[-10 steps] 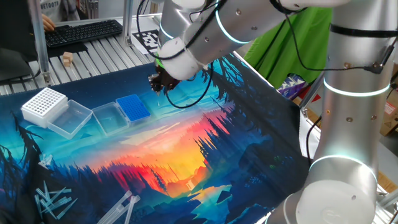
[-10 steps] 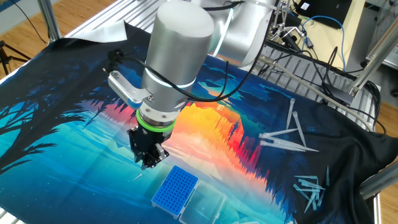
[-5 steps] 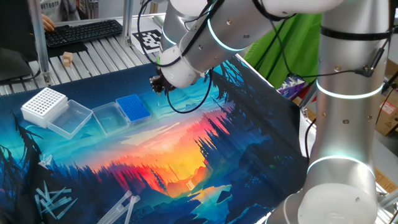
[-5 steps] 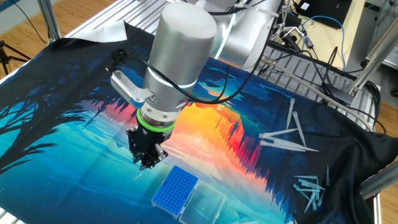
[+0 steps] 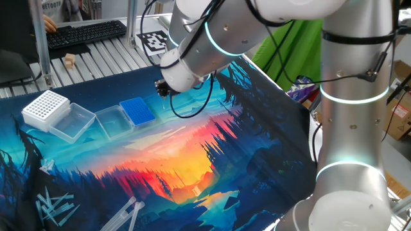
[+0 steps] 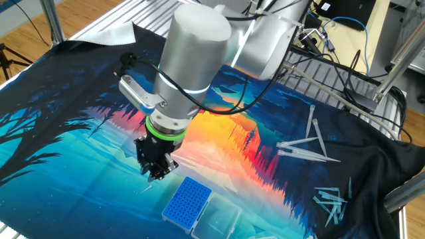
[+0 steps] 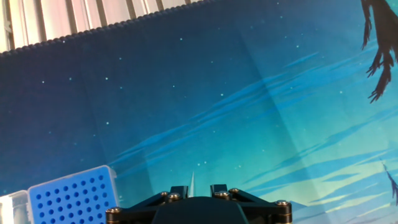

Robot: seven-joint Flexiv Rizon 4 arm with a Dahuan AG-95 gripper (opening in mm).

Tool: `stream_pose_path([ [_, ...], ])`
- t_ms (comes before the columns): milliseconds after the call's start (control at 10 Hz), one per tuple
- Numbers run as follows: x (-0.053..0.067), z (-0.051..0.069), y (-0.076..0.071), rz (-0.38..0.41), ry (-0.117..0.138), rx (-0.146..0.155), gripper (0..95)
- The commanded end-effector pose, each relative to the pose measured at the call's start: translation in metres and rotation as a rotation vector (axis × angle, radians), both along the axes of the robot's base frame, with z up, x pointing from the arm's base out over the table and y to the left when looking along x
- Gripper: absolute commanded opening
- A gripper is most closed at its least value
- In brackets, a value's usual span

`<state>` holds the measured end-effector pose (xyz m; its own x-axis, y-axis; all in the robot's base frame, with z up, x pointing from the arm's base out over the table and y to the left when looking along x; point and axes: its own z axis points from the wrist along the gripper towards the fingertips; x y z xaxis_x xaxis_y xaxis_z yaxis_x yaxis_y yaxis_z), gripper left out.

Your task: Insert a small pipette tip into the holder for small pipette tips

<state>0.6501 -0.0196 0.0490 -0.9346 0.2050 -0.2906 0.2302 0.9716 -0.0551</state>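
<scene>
Small pipette tip point(image 7: 192, 182): it lies on the cloth below my fingers point(image 7: 192, 190), point outward. Blue holder point(image 7: 71, 198): lying just beside them, apart.

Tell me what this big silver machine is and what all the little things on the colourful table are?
It is a robot arm, a thick silver tube with joints, and at its end is a black gripper with two fingers. Two pictures come from cameras standing at different sides of the table. The third comes from a camera on the hand itself, looking down along the fingers.

The table wears a cloth printed with a sunset forest. On it lies a small bright blue rack full of tiny holes with a clear lid folded open beside it. Nearby is a bigger white rack with holes, and long clear plastic tips lie scattered about.

On the cloth below the fingers lies a tiny whitish plastic cone, a pipette tip. The gripper hangs just beside the blue rack, not over its holes.
</scene>
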Motion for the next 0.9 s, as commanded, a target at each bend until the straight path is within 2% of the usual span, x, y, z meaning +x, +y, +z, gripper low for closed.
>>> stream_pose_path([
  [100, -0.0027, -0.0025, 0.0005, -0.006, -0.005, -0.002, 19.0],
  [300, -0.0047, -0.005, 0.0017, -0.007, -0.024, -0.006, 19.0],
  [600, -0.0061, -0.0065, 0.0024, -0.013, -0.039, -0.015, 19.0],
  [900, -0.0063, -0.0067, 0.0025, -0.016, -0.045, -0.018, 19.0],
])
